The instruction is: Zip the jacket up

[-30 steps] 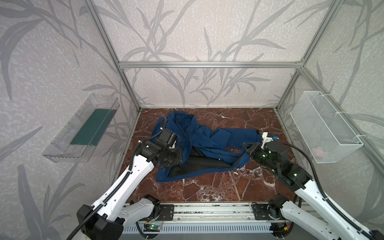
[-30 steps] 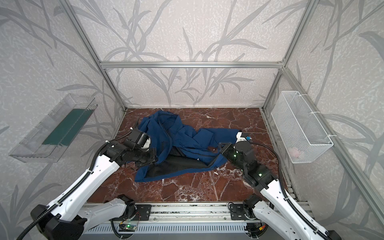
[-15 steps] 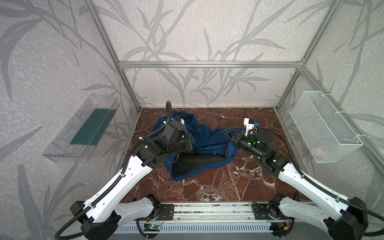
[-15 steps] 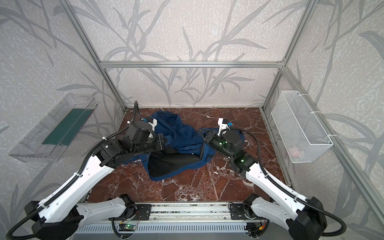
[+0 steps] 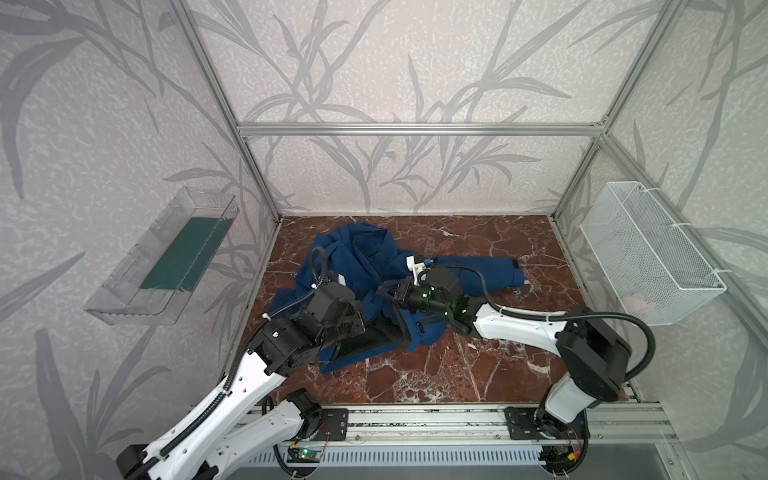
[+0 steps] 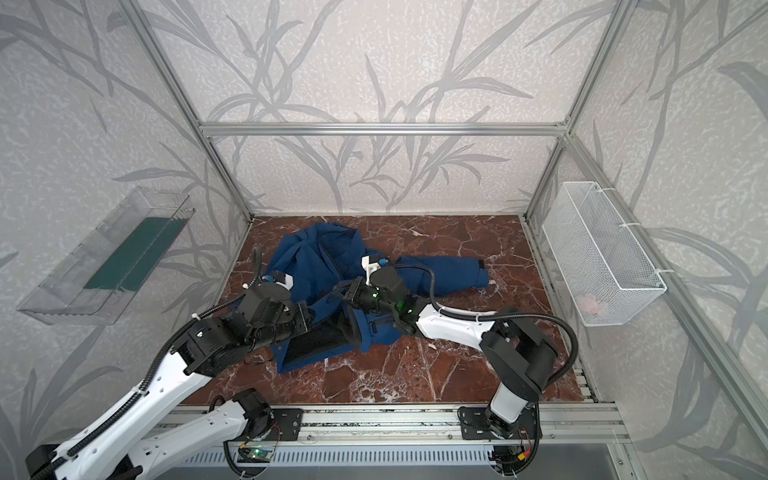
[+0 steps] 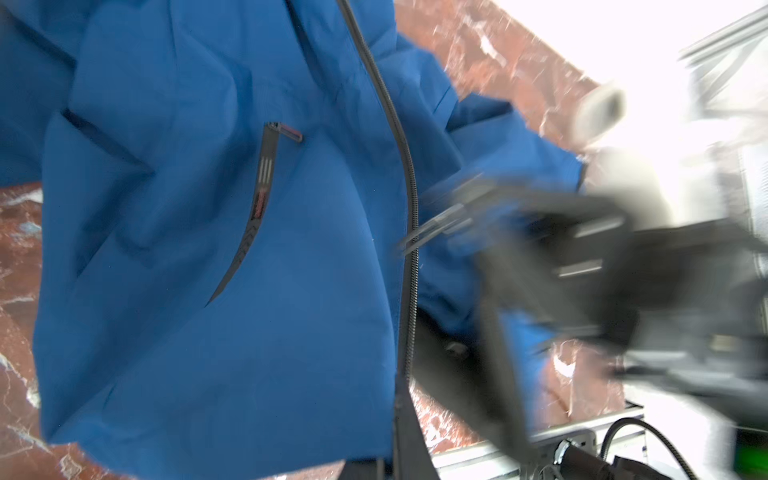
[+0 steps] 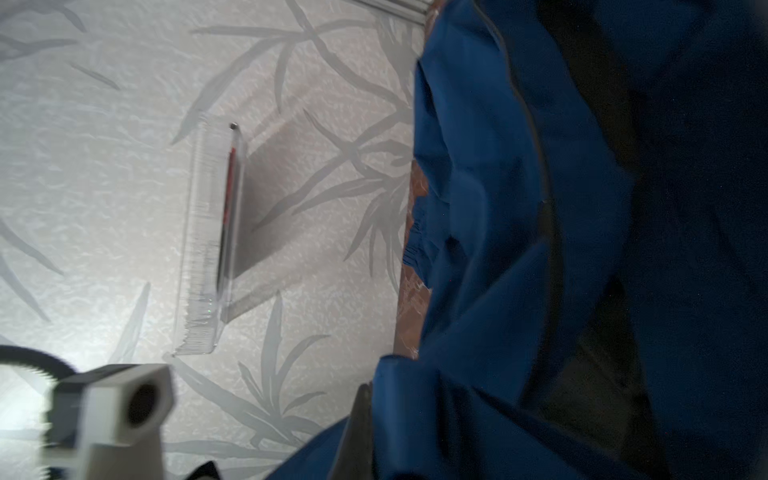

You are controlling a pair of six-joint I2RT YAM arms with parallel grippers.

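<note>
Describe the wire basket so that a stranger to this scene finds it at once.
Find the red marble floor with the blue jacket. On the wall at the right of both top views hangs the basket: white wire mesh, while the tray on the opposite wall is clear plastic.

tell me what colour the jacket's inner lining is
Black lining inside the blue jacket; clearest in a top view.

Surface: we see a red-brown, white-veined marble-patterned tabletop (image 5: 478,374) in both top views.
On it: a large, crumpled navy-blue fabric jacket (image 5: 353,266) lies left of the middle, near the left edge.
Sleeve: we see one long sleeve (image 5: 490,272) stretched out to the right, cuff on the marble.
Lining: black inner lining (image 5: 374,332) shows at the jacket's near edge.
</note>
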